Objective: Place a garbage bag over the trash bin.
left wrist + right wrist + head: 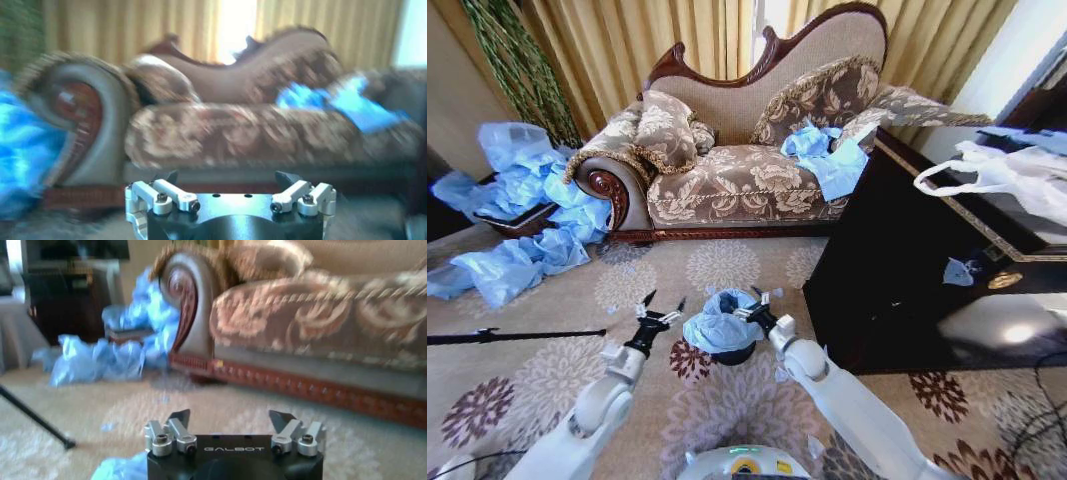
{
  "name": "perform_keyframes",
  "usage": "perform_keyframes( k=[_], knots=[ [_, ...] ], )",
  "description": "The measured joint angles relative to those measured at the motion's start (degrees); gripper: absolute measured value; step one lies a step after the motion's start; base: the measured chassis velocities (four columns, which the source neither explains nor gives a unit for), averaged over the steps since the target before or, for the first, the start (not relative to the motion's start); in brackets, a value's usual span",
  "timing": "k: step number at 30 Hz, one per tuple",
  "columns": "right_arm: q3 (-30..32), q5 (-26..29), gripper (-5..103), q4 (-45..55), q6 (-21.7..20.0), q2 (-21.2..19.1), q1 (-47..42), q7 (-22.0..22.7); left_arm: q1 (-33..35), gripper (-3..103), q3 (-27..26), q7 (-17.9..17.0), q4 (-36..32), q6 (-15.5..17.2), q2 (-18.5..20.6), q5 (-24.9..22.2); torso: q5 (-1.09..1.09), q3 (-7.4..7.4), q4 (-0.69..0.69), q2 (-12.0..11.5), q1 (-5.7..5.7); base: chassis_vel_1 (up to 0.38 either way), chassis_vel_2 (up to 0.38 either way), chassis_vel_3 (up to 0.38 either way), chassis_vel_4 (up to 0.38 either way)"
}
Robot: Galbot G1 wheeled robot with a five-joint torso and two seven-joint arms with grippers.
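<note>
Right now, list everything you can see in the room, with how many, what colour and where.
garbage bag: one, light blue, draped over the bin on the carpet
trash bin: one, black, between the grippers
sofa: one, brown floral, behind
loose bags: heaps, blue, left of sofa; more on its seat
cabinet: one, dark, on the right
white bag: one, on cabinet
left gripper: open, left of bin
right gripper: open, at bag's rim

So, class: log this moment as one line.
bag draped over bin | left gripper open, beside bag | right gripper open, at bag's rim
</note>
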Motion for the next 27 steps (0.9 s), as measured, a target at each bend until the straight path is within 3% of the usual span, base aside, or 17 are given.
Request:
perform_keyframes(
  k=[1,3,7,8,10,11,13,16,17,19,20,27],
  knots=[
    [-1.35,0.01,71,-3.3,-0.83,1.48,2.47,0.29,0.96,99,-3.41,-2.13,-2.25,0.6,-0.81,-2.63,0.0,0.0,0.01,0.0,0.0,0.0,0.0,0.0,0.0],
    [-2.11,-0.24,65,-7.68,-2.47,3.2,4.98,0.0,1.96,99,-7.69,-4.31,-4.87,1.23,-1.38,-5.7,-0.01,0.0,0.01,0.0,0.01,0.0,0.0,0.0,0.0],
    [-2.36,-1.07,49,-11.57,-5.44,4.17,6.25,0.45,3.54,100,-13.66,-5.15,-7.24,1.56,-1.25,-8.97,0.0,0.01,0.01,0.0,0.01,0.0,0.0,0.0,0.0],
    [-2.36,-1.07,49,-11.57,-5.44,4.17,6.25,0.45,3.54,100,-13.66,-5.15,-7.24,1.56,-1.25,-8.97,0.0,0.01,0.01,0.0,0.01,0.0,0.0,0.0,0.0],
    [-1.92,-0.71,38,-11.01,-8.57,2.62,4.99,0.19,3.83,100,-16.64,-5.09,-7.92,1.62,-0.71,-10.62,0.0,0.0,-0.02,0.0,0.01,0.0,0.0,0.0,0.0],
    [-1.98,-0.47,33,-10.71,-9.54,1.91,4.59,-0.27,3.69,100,-17.22,-4.98,-7.97,1.68,-0.5,-11.06,-0.01,0.0,-0.05,0.0,0.01,0.0,0.0,0.0,0.0],
    [-2.13,-0.41,33,-10.66,-9.92,1.51,4.42,-0.81,3.41,100,-17.45,-4.92,-7.97,1.77,-0.4,-11.33,-0.01,0.0,-0.05,0.0,0.01,0.0,0.0,0.0,0.0],
    [-4.87,-0.11,17,-11.25,-11.31,0.79,5.87,-1.53,2.08,100,-17.36,-5.14,-8.66,2.86,-0.51,-14.26,-0.01,0.0,-0.03,0.0,0.0,0.0,0.0,0.0,0.0],
    [-4.87,-0.11,17,-11.25,-11.31,0.79,5.87,-1.53,2.08,100,-17.36,-5.14,-8.66,2.86,-0.51,-14.26,-0.01,0.0,-0.03,0.0,0.0,0.0,0.0,0.0,0.0],
    [-9.26,2.22,6,-11.7,-14.41,0.77,9.89,-1.15,1.95,100,-17.44,-5.42,-9.44,3.72,-1.55,-16.23,0.0,0.0,-0.02,0.0,0.01,0.0,0.0,0.0,0.0],
    [-15.6,4.65,1,-13.58,-17.45,2.26,14.94,-0.99,2.03,100,-17.7,-5.22,-9.45,3.75,-3.01,-16.65,-0.02,0.01,0.01,0.0,0.01,0.0,0.0,0.0,0.0],
    [-23.96,2.92,0,-22.59,-21.11,9.75,23.77,-5.23,2.92,100,-18.14,-3.95,-10.35,3.14,-4.47,-17.13,-0.01,0.01,0.01,0.0,0.01,0.0,0.0,0.0,0.0]
  ],
)
